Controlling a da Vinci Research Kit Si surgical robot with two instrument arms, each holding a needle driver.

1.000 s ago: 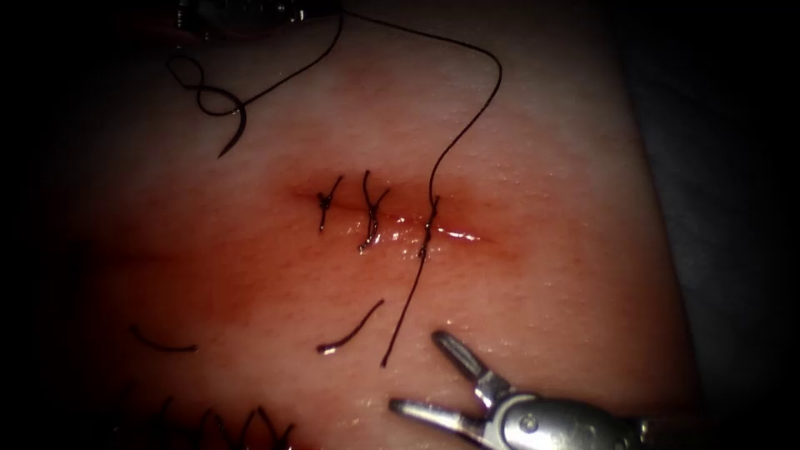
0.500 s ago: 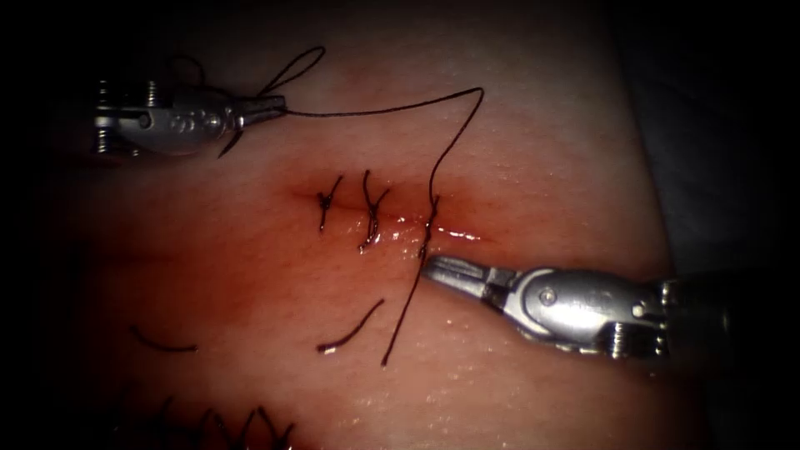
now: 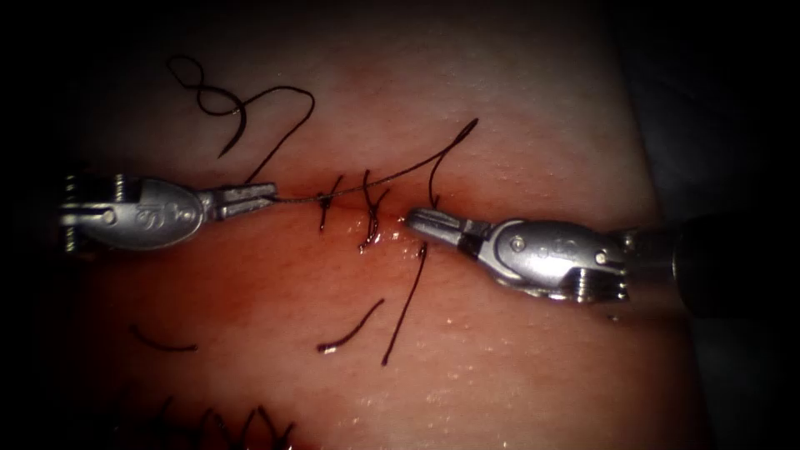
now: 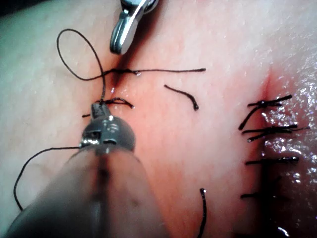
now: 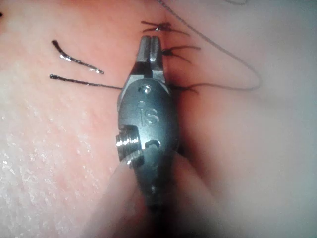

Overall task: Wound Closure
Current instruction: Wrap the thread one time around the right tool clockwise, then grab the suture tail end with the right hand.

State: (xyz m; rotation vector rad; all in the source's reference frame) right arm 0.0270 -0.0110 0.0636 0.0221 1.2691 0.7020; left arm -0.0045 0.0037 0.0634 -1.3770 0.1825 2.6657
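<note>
The cut [image 3: 398, 238] runs sideways across the tissue [image 3: 517, 133], with two tied stitches [image 3: 371, 208] on its left part. My left tool [image 3: 254, 197] sits left of the cut, jaws shut on the thread [image 3: 400, 173]. The strand runs slack over the stitches, bends back at a loop and drops to the third stitch. There my right tool [image 3: 415, 219], coming from the right, is shut with nothing between its jaws. A loose tail [image 3: 404, 308] hangs below. A dark curved piece that looks like the needle [image 3: 236, 133] lies free on the tissue at upper left.
Two cut ends of thread [image 3: 350, 333] [image 3: 162, 344] lie on the tissue below the cut. An older row of stitches [image 3: 242, 421] sits at the bottom left. Red fluid wets the cut. The tissue's edge [image 3: 658, 179] falls away on the right.
My right tool came up from the bottom, shut its open jaws and moved to the third stitch. My left tool dropped from the top to the cut's level, drawing the thread along.
</note>
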